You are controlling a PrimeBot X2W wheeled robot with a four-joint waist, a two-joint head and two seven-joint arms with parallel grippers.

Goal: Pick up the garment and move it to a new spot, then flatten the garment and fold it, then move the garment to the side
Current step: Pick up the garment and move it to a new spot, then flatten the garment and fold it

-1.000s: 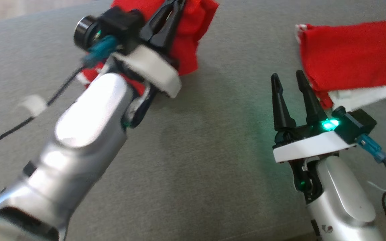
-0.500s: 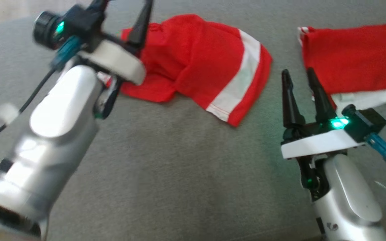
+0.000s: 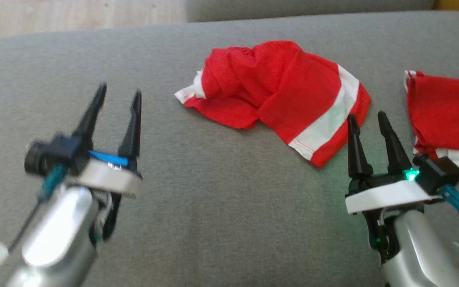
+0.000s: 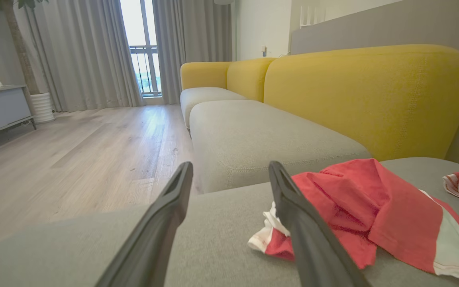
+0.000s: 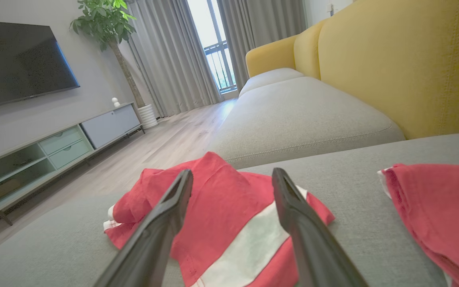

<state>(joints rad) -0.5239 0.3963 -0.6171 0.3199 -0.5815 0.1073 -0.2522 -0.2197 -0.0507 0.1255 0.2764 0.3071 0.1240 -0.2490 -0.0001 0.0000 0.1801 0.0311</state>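
On the near part of the grey fabric sofa seat [image 3: 221, 207], both your grippers hover with nothing in them. The left gripper [image 3: 118, 91] and the right gripper [image 3: 366, 116] each have their long dark fingers spread apart. From that, I judge the garment is at its new spot and flattening is the step in hand. Your next move calls for catching two opposite edges and drawing them apart. Just beyond your right fingertips, mid-seat, lies the red garment with a white stripe [image 3: 285, 91]. It is crumpled, its left part bunched into a hump and the striped hem lying flatter. Farther right rests a second red cloth, folded [image 3: 448, 115].
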